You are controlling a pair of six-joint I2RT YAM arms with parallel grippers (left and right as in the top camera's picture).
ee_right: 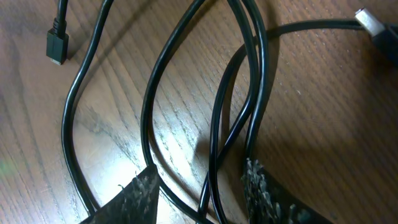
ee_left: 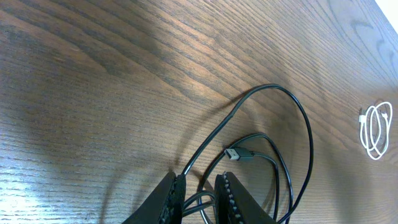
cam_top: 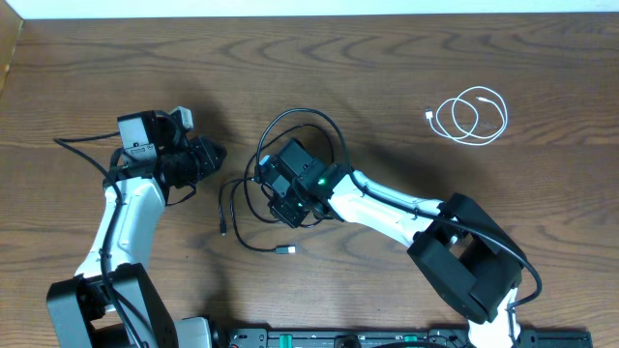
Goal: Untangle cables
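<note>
Right wrist, unlike overhead: right pincer (ee_right: pixel 199 173) apart astride black cable (ee_right: pixel 149 99); left pincer (ee_left: pixel 200 180) unclear

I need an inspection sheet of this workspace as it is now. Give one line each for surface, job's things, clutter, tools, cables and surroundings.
Surface: dark brown wooden table, grain visible, no damage seen.
Job's things: long thin black cable in loose overlapping loops at the centre; thin white cable coiled, lying apart at the far right.
Clutter: nothing seen.
Tools: right tool open, astride black cable strands; left tool shows a narrow gap with black strands in it, grip cannot be told.
Cables: thicker black wires belonging to the rig itself.
Surroundings: pale strip beyond the table's far edge.
</note>
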